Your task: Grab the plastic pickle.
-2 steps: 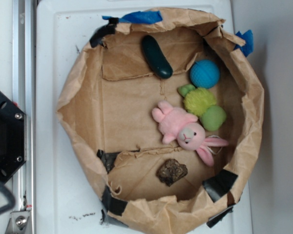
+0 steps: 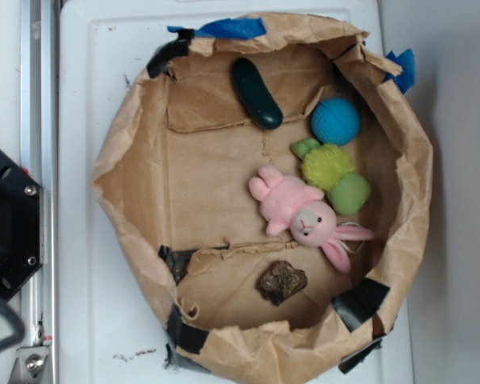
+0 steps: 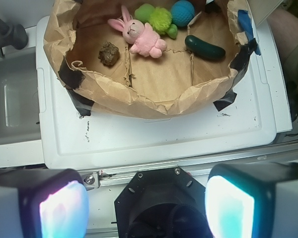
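The pincer point(image 3: 146, 206) hangs spread wide, empty, well back from the paper bin point(image 3: 139, 101), over the robot's black base point(image 3: 159, 208). Far ahead of it and a little to its right, the pickle point(image 3: 204, 47) lies on the bin floor near the right-hand wall. The bunny point(image 3: 141, 39) sits just left of that, with a blue ball point(image 3: 183, 12) beyond and a brown lump point(image 3: 108, 53) farther left.

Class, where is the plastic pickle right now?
In the exterior view, the pickle lies near the top of the paper bin, left of the blue ball.
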Controlling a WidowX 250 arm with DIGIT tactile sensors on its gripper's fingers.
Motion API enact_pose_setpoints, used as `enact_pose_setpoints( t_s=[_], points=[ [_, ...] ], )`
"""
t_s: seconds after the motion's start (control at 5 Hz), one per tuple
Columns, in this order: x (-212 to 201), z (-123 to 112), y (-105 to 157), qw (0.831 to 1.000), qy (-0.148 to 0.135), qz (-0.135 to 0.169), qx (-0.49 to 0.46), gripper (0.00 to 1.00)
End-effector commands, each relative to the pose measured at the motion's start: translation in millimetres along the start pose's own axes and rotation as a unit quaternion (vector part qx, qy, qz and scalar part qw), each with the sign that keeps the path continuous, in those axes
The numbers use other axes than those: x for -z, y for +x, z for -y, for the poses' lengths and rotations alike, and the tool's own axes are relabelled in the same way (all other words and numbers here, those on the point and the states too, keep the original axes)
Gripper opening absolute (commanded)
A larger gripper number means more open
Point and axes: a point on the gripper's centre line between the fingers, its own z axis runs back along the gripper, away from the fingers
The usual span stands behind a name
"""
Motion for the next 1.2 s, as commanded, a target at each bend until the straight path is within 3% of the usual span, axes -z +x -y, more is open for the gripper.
enact_pose_setpoints(
  t_s=[0.0, 0.6, 0.8, 1.0],
  points=[
    [15.8, -15.8, 97.3, 0.988, -0.060, 0.044, 0.138, 1.00],
    [15.8, -15.8, 97.3, 0.988, -0.060, 0.044, 0.138, 1.00],
    [42.0, -26.4, 126.5, 0.975, -0.088, 0.038, 0.200, 1.00],
    [65.6, -34.4, 139.4, 0.961, -0.106, 0.021, 0.255, 1.00]
  ],
)
